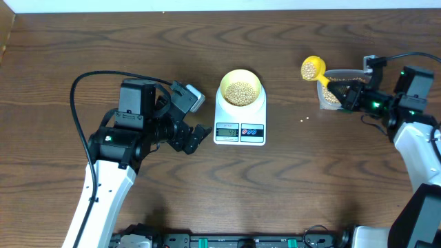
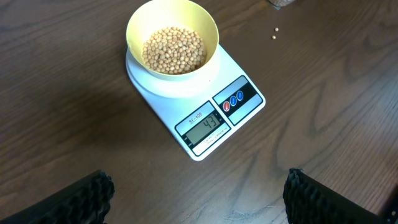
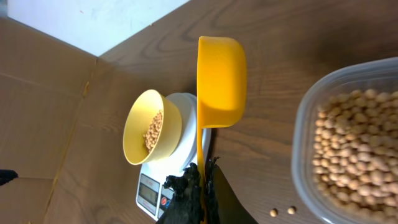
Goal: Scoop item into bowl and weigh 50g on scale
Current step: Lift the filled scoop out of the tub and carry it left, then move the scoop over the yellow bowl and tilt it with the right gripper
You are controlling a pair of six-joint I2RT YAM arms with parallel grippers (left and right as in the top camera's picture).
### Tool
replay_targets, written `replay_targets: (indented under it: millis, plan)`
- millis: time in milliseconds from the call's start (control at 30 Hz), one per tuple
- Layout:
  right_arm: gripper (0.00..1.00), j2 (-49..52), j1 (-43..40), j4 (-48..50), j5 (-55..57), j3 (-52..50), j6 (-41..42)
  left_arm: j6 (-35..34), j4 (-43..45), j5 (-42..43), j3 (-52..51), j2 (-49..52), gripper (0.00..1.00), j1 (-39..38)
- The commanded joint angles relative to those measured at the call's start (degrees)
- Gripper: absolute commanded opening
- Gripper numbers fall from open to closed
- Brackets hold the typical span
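Wooden table (image 2: pixel 62 124), bowl (image 2: pixel 138 22) on scale (image 2: pixel 163 102), ahead of left pincer (image 2: pixel 199 202)

**Two arms in white and black**

Each arm has a long white shell link, the left arm (image 1: pixel 103 196) and the right arm (image 1: pixel 419 146) alike, with black joint housings. A thin black cable (image 1: pixel 74 93) loops from the left one. Small green lights (image 1: pixel 375 105) shine on the right one. The left claw (image 2: pixel 196 190) has black ribbed fingers (image 2: pixel 81 198).
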Motion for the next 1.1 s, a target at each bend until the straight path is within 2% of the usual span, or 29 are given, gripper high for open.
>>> replay_targets:
  millis: [0,433,1067]
  plan:
    - [0.01,0.3,2.2,0.3,1.8,0.1,2.4,0.7,0.1,0.5,-0.3,0.2,0.89,-0.1]
    - [0.01,0.3,10.1,4.1,5.2,0.1,7.5,0.7,0.1,0.5,-0.3,0.2,0.89,-0.1]
    - [0.01,0.3,18.1,4.7,9.3,0.1,7.5,0.7,0.1,0.5,-0.3,0.2,0.89,-0.1]
